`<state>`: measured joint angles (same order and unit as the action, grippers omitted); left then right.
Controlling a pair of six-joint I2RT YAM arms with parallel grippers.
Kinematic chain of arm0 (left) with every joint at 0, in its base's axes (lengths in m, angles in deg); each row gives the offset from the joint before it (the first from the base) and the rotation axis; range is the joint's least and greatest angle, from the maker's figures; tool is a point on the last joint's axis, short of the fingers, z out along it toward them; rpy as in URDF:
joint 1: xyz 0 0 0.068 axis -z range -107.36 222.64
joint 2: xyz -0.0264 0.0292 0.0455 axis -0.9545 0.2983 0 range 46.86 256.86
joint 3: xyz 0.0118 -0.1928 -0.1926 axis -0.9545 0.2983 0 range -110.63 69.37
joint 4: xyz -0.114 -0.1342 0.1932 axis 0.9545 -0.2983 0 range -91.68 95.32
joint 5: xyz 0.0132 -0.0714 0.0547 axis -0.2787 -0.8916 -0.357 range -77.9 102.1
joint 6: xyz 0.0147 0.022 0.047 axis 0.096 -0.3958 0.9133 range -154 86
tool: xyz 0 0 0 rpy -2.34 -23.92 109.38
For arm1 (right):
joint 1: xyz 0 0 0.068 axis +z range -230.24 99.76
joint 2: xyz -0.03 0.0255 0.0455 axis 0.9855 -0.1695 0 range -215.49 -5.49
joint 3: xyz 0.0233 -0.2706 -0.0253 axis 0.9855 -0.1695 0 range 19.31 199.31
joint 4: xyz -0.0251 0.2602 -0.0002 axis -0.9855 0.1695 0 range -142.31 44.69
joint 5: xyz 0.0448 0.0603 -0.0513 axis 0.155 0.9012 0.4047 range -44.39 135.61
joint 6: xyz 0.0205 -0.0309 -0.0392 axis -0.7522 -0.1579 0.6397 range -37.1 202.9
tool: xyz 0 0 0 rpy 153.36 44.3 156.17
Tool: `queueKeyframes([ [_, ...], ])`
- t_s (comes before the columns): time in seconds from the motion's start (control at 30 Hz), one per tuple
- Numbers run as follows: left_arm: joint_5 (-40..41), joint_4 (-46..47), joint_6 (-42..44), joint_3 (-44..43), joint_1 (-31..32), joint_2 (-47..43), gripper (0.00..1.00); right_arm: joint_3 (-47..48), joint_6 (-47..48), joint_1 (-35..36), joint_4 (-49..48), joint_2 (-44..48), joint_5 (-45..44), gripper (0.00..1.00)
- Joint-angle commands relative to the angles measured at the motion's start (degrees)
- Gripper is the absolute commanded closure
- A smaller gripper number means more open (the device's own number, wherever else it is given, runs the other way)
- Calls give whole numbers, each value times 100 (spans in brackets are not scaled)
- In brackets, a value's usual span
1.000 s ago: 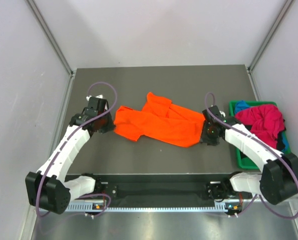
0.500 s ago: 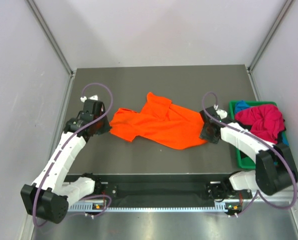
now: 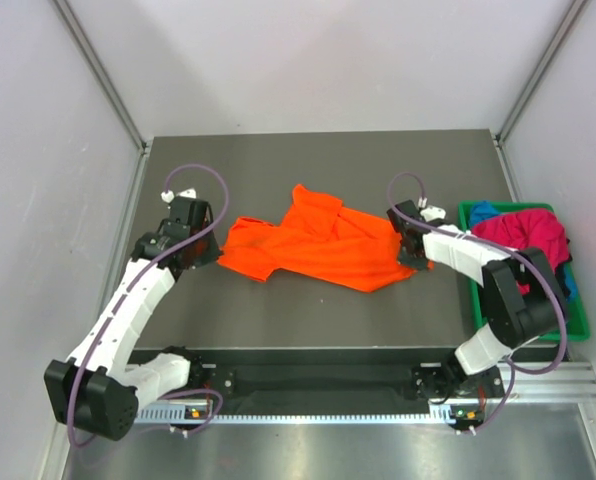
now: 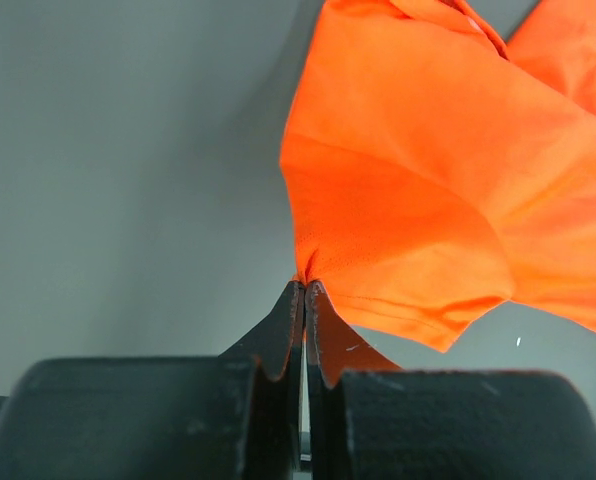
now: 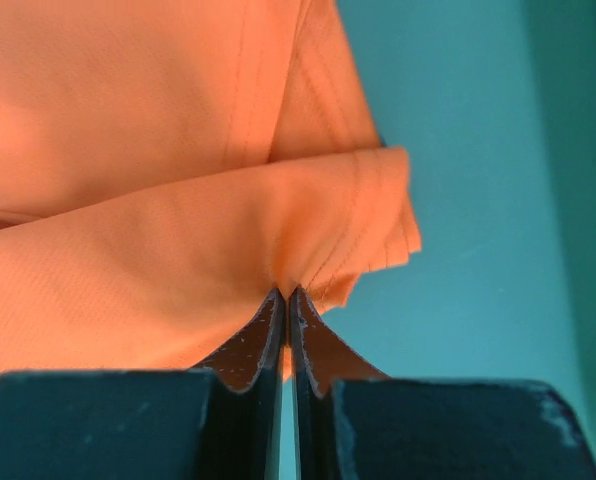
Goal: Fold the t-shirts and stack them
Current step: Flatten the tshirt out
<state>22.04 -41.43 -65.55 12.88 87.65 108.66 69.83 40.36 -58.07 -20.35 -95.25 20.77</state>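
The orange t-shirt (image 3: 318,245) lies rumpled centrally; magenta-red shirt (image 3: 523,240) and blue shirt (image 3: 483,211) heaped rightward.

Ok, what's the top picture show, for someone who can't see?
The left hand and right hand each pinch an end of a crumpled orange t-shirt on a grey table. A green bin holds a magenta shirt and a blue shirt.

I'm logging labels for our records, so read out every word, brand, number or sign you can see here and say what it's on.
No readable text in any view.
The orange t-shirt: plain cloth, no print or tag showing.
The green bin, with the magenta shirt and blue shirt in it: no lettering visible.
The rail at the near edge: small lights and fine marks, too small to read.
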Motion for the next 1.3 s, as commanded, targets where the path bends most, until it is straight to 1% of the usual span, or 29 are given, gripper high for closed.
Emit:
queueKeyframes([
  [0.0,333,174,131,-345,-6,7,100,589,80,-11,528,195,-460,99],
  [0.03,360,165,149,-397,-6,7,100,773,71,-11,852,334,-469,99],
  [0.13,290,148,140,-520,-6,-10,100,889,62,-2,1205,721,-434,98],
  [0.3,-96,34,140,-653,-6,-194,100,644,36,24,1619,1486,-267,98],
  [0.43,-430,-125,79,-671,-6,-431,100,546,62,33,2365,2337,-452,98],
  [0.53,-606,-151,-35,-566,-6,-625,100,529,80,33,2542,2804,-250,98],
  [0.63,-904,24,-167,-328,-6,-626,100,520,97,33,2421,2902,119,97],
  [0.67,-1262,103,-202,-223,-6,-556,100,494,106,41,2341,2868,207,97],
  [0.73,-1293,349,-237,66,-6,-424,100,397,150,33,2061,2571,234,96],
  [0.8,-863,428,-220,190,-6,-143,100,432,299,41,1823,2236,287,95],
  [0.83,-766,455,-194,226,-32,-29,100,493,378,33,1561,1791,339,95],
  [0.87,-721,473,-167,209,-59,181,100,581,500,33,1454,1543,409,94],
  [0.9,-712,543,-150,182,-94,270,100,825,562,41,1348,1288,427,94],
  [0.93,-712,613,-141,121,-181,349,100,949,685,33,1025,763,497,94],
  [0.97,-712,674,-141,95,-243,489,100,1099,878,33,909,471,602,93],
  [1.0,-599,727,-106,51,-296,560,100,1570,966,33,873,155,621,93],
  [1.03,-424,745,-80,-72,-322,639,100,1871,1080,41,890,-493,656,90],
  [1.07,-178,684,-36,-151,-331,788,100,2169,1264,41,916,-777,682,89],
  [1.1,24,632,-1,-221,-332,851,100,2677,1362,50,925,-1041,639,87],
  [1.13,357,596,8,-335,-340,903,100,2900,1459,59,891,-1453,630,80],
  [1.2,457,596,61,-337,-375,904,100,3504,1661,68,995,-1763,656,72],
  [1.23,431,622,53,-276,-410,878,100,3630,1696,76,1126,-1904,639,68],
  [1.27,404,692,44,-240,-419,808,100,3701,1706,77,1154,-1905,595,66],
])
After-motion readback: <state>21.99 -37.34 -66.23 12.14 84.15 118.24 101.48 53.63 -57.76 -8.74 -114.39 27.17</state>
